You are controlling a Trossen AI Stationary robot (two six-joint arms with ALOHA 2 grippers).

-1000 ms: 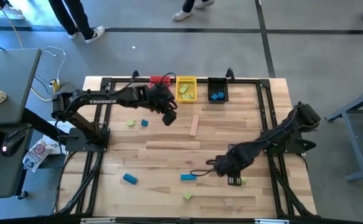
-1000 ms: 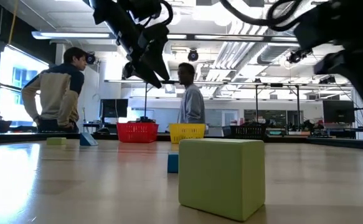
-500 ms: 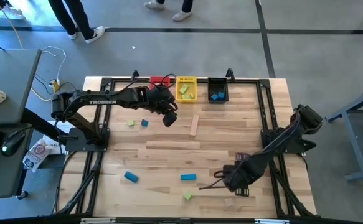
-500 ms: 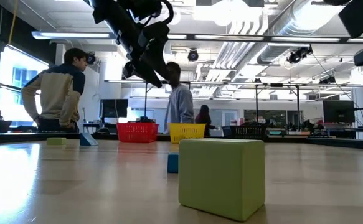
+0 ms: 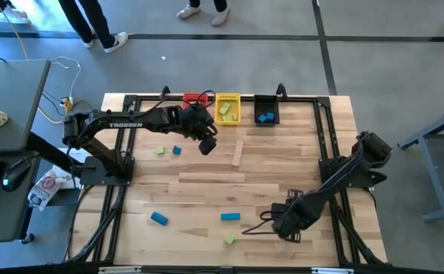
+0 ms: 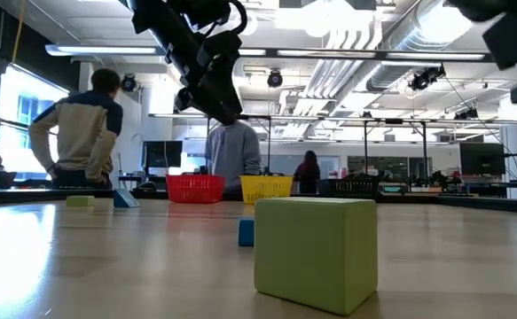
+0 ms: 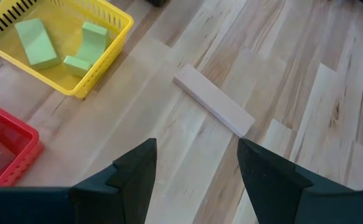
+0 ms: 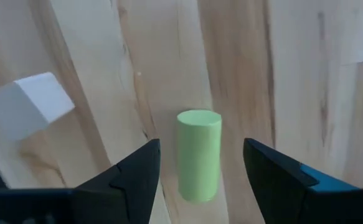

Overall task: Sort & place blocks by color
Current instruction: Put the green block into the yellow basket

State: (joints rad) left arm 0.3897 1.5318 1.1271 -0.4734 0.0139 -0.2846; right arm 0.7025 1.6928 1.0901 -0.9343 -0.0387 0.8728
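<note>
my right tool (image 8: 197, 171) hangs spread around the green cylinder (image 8: 198, 154) to pinch it; left tool (image 7: 193, 171) waits spread near the yellow bin (image 7: 103, 53).

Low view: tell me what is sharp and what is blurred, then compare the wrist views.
Low view: the near green block looms large and sharp; the red bin, yellow bin and the people behind are soft, with bright ceiling lights. Left wrist view: the wood bar is crisp, evenly lit. Right wrist view: the green cylinder is clear; the pale block looks washed out.
</note>
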